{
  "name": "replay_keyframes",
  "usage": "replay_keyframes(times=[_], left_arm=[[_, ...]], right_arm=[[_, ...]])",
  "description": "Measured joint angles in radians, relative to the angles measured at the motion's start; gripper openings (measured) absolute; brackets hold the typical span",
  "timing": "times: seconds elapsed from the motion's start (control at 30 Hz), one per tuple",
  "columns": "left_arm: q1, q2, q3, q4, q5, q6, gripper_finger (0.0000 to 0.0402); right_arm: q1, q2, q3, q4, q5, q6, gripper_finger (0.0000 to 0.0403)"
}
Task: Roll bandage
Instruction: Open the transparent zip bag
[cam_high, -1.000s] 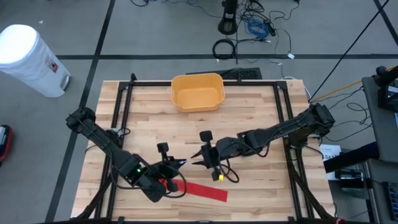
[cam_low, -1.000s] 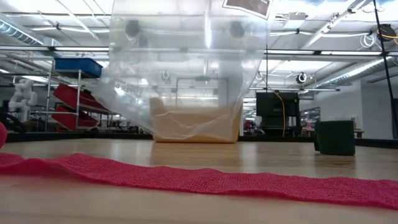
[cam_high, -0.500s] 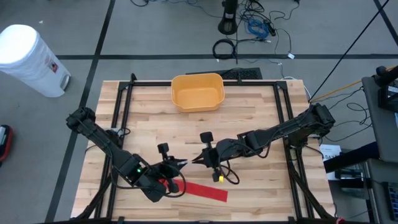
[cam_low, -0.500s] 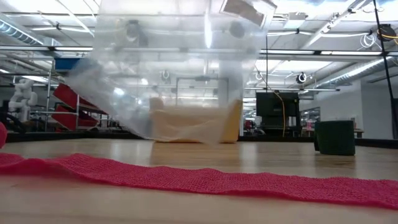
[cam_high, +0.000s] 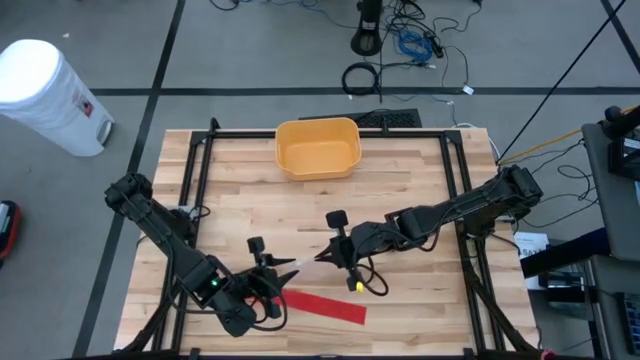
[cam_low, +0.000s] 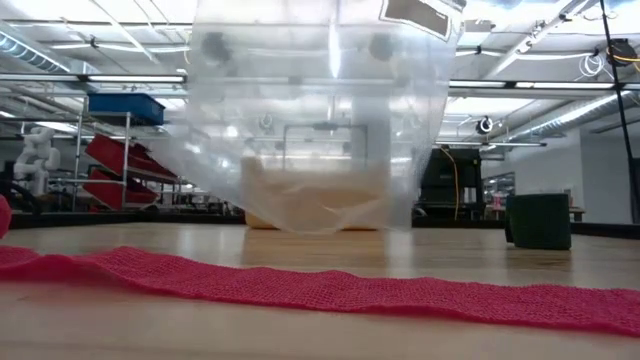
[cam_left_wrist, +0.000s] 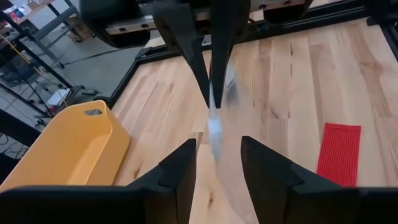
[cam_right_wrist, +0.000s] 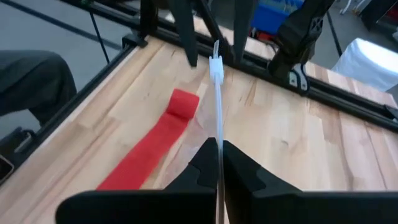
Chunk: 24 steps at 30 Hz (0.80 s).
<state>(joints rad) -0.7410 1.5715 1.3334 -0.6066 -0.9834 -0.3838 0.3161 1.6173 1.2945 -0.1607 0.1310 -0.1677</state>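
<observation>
Between the two grippers, over the middle of the table, hangs a clear plastic bag; it has swung back to hang more squarely than half a second ago, when it tilted. The left gripper has shifted slightly and now sits with its fingers spread around the bag's edge without closing on it. The right gripper is clamped on the bag's thin edge. The red bandage lies flat on the table just below both grippers, its rolled end beside the left gripper, touching neither. The yellow bin stands well beyond them.
</observation>
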Motion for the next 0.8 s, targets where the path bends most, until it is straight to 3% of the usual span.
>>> replay_keyframes(times=[0.8], left_arm=[[0.001, 0.000, 0.000, -0.004, 0.014, -0.005, 0.0078]], right_arm=[[0.000, 0.000, 0.000, 0.001, -0.001, -0.001, 0.0000]])
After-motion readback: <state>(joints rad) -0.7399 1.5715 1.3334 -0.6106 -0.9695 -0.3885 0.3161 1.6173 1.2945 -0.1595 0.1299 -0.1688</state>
